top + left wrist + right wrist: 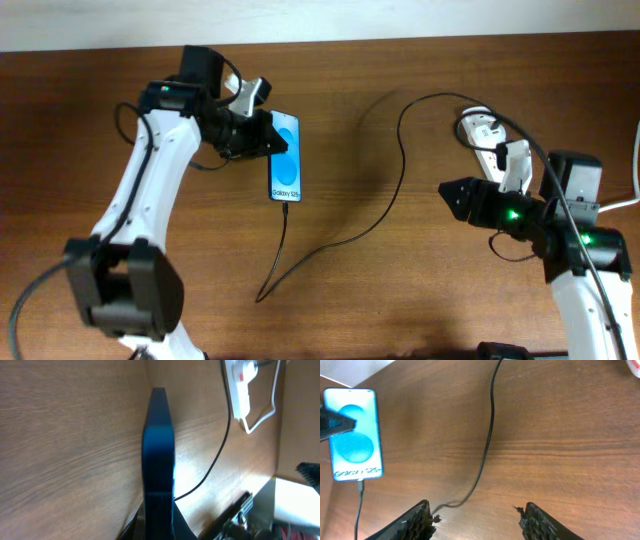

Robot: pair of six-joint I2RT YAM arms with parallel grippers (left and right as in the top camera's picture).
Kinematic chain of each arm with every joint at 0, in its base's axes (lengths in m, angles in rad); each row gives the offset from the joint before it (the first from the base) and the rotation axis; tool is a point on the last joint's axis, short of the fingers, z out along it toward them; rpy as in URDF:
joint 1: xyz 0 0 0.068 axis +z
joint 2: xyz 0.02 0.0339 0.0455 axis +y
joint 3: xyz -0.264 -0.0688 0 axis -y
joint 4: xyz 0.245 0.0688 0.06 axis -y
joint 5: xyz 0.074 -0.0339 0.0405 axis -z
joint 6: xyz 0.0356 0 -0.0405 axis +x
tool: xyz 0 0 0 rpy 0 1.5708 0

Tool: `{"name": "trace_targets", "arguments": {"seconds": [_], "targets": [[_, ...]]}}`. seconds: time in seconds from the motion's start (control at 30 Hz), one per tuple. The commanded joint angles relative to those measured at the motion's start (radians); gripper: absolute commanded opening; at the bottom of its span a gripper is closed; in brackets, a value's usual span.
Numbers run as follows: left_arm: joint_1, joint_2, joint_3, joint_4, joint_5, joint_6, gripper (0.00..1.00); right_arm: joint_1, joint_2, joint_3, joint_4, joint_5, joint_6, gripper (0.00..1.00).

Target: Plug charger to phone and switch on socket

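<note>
Charger (403, 160) apparently seated in phone (286, 168), under closed left gripper (281, 140); far-right socket (488, 135) seemingly unswitched; right gripper (475, 510) part open, empty.

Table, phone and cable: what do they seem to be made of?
The table looks like wood or wood-look laminate: brown grain, faint sheen. The phone front is likely glass: glossy, lit blue. The cable is probably matte black plastic or rubber: thin, curved.

Only readable txt is black "Galaxy S25" on the phone (286, 172) scrn, low on the blue display just under the darker circle, tiny in overhead view, larger but washed-out in rt wrist view.
</note>
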Motion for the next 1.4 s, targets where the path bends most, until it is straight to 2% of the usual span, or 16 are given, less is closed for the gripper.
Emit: {"name": "trace_targets", "arguments": {"seconds": [0.0,0.13,0.23,0.33,0.53,0.6,0.8,0.93,1.03,1.17,1.3,1.37], "targets": [[0.006,0.087,0.010,0.013,0.097,0.129,0.00,-0.002,-0.027,0.022,-0.041,0.049,-0.042,0.60],[0.010,0.186,0.010,0.024,0.105,0.128,0.00,-0.002,-0.027,0.022,-0.075,0.049,-0.072,0.60],[0.010,0.275,0.010,0.028,0.195,0.114,0.00,-0.002,-0.027,0.022,-0.090,0.050,-0.101,0.60],[0.010,0.335,0.008,0.034,0.226,0.097,0.00,-0.002,-0.025,0.022,-0.113,0.072,-0.117,0.60],[0.010,0.348,-0.047,0.176,0.207,0.096,0.00,-0.002,-0.024,0.022,-0.117,0.098,-0.119,0.61],[0.010,0.348,-0.118,0.261,0.136,0.033,0.00,-0.002,-0.024,0.022,-0.116,0.101,-0.119,0.61],[0.010,0.348,-0.242,0.403,0.137,0.029,0.00,-0.002,-0.024,0.022,-0.116,0.101,-0.119,0.61],[0.010,0.348,-0.249,0.417,0.091,0.030,0.06,-0.002,-0.024,0.022,-0.116,0.101,-0.119,0.61],[0.010,0.348,-0.249,0.417,0.038,0.031,0.17,-0.002,-0.024,0.022,-0.116,0.101,-0.119,0.61],[0.010,0.349,-0.249,0.416,0.005,0.030,0.18,-0.002,-0.024,0.022,-0.116,0.101,-0.119,0.62],[0.010,0.349,-0.249,0.398,-0.041,0.030,0.31,-0.002,-0.024,0.022,-0.115,0.101,-0.119,0.71],[0.010,0.349,-0.249,0.381,-0.063,0.030,0.34,-0.002,-0.024,0.022,-0.115,0.101,-0.119,0.90]]}}
